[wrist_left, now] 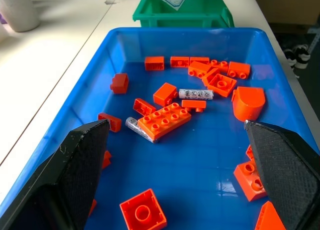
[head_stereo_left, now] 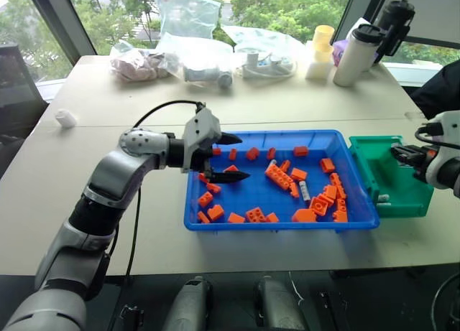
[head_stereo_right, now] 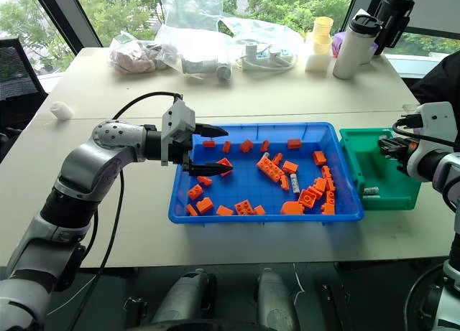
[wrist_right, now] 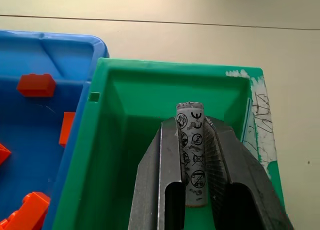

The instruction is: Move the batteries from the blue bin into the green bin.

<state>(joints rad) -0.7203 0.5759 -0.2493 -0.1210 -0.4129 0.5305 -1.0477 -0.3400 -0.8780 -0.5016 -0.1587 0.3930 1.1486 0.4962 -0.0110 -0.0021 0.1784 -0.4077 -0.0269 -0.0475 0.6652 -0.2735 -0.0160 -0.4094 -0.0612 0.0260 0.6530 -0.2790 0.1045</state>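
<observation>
Right gripper clamps battery over green bin, ready to drop; left gripper, jaws spread, over blue bin for next pick.

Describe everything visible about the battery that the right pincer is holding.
The small silvery-grey cylindrical battery looks metallic, its wrap printed with dark round symbols and a CE mark. It is clamped lengthwise between the two dark fingers of the right pincer, its flat end poking just past their tips. It hangs over the open inside of the small green plastic bin, clear of the walls and floor, with nothing touching it but the fingers.
</observation>
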